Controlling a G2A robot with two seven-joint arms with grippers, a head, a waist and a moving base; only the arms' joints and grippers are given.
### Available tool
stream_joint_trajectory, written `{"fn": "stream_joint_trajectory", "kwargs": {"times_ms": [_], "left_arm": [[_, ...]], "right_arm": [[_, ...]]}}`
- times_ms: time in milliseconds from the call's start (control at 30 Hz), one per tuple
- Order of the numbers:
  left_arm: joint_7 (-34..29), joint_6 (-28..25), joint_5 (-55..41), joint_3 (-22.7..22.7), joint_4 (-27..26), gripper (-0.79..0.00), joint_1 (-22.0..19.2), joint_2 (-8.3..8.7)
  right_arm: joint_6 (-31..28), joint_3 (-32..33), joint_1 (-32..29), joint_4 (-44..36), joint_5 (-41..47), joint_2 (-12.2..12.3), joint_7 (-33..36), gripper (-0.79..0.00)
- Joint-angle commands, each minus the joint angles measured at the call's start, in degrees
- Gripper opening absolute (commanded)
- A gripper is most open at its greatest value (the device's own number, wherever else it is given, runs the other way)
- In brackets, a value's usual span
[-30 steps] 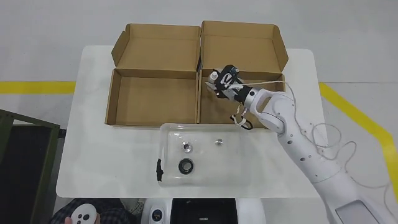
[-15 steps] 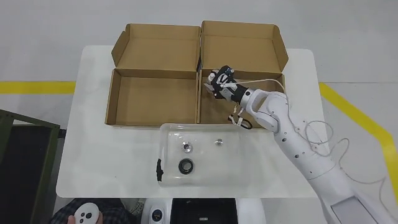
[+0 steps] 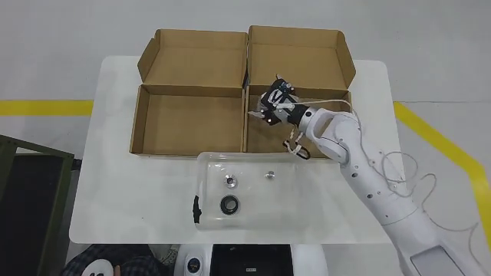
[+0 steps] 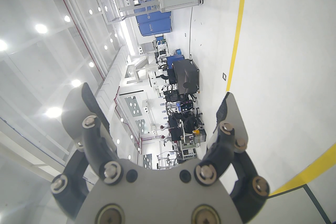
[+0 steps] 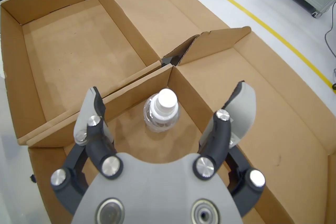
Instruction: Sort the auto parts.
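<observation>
White part [image 5: 161, 114] beneath spread right end effector [image 5: 167, 90]

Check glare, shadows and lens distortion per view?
Top view: even light, soft wall shadows inside the left box, faint sheen on the clear tray. Left wrist view: ceiling lamps bloom white, yellow floor line bows, fisheye. Right wrist view: even light, small glints on the bottle.
</observation>
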Motion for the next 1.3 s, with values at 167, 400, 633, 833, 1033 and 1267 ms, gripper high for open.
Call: {"fn": "stream_joint_trajectory", "kwargs": {"times_ms": [167,400,633,833,1033,1267], "left_arm": [[0.0,0.0,0.0,0.0,0.0,0.0,0.0,0.0],[0.0,0.0,0.0,0.0,0.0,0.0,0.0,0.0],[0.0,0.0,0.0,0.0,0.0,0.0,0.0,0.0],[0.0,0.0,0.0,0.0,0.0,0.0,0.0,0.0],[0.0,0.0,0.0,0.0,0.0,0.0,0.0,0.0],[0.0,0.0,0.0,0.0,0.0,0.0,0.0,0.0]], "right_arm": [[-4.3,3.8,-4.1,-10.3,1.6,1.2,4.8,0.0],[-10.8,7.6,-11.8,-21.9,1.4,2.9,10.0,0.0],[-18.1,11.0,-21.4,-31.0,-2.2,4.8,10.5,0.0],[-22.5,13.8,-29.8,-34.3,-5.5,6.1,7.3,0.0],[-23.7,15.1,-34.3,-34.2,-11.4,6.9,3.7,0.0],[-22.6,14.5,-36.6,-34.5,-18.8,7.5,3.2,0.0]]}}
